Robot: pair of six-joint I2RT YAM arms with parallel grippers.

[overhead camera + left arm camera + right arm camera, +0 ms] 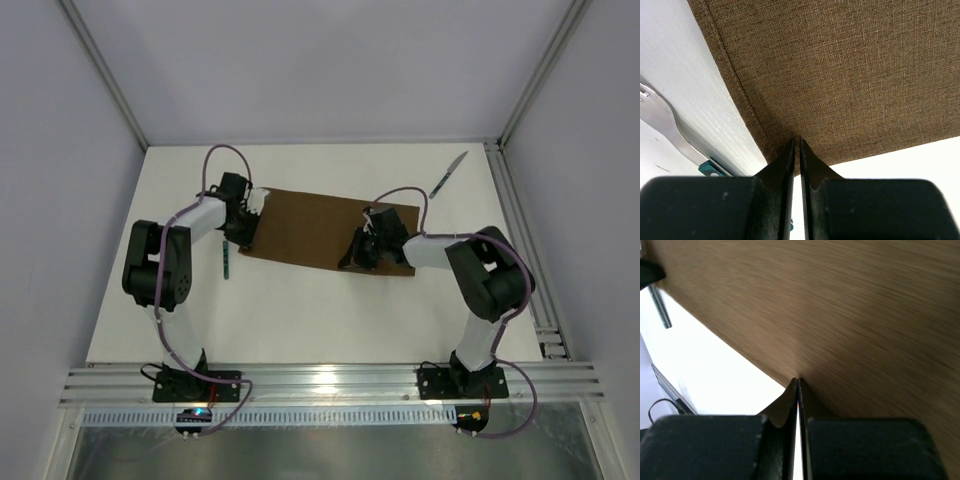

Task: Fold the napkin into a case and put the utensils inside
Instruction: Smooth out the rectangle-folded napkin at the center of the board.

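Step in hand: folding, case not made yet. The napkin (310, 228) lies as a flat brown oblong on the table (330, 310).

The left gripper (796, 142) is narrow, jaws almost together, pinching the napkin's hemmed corner right at its tips. The cloth spreads ahead of it and to its right.

The right gripper (798, 382) has its jaws pressed together on the napkin's near edge, cloth ahead of the tips (wrist view blurred, can't tell if the edge is lifted).

The fork (662, 120) sits on bare table just left of the left gripper, apart from the cloth. The knife (452, 170) lies well beyond the right gripper, off the cloth.

Next, probably: open the right gripper and re-grip at the napkin's near right corner so the fold doesn't skew. Utensils come after.
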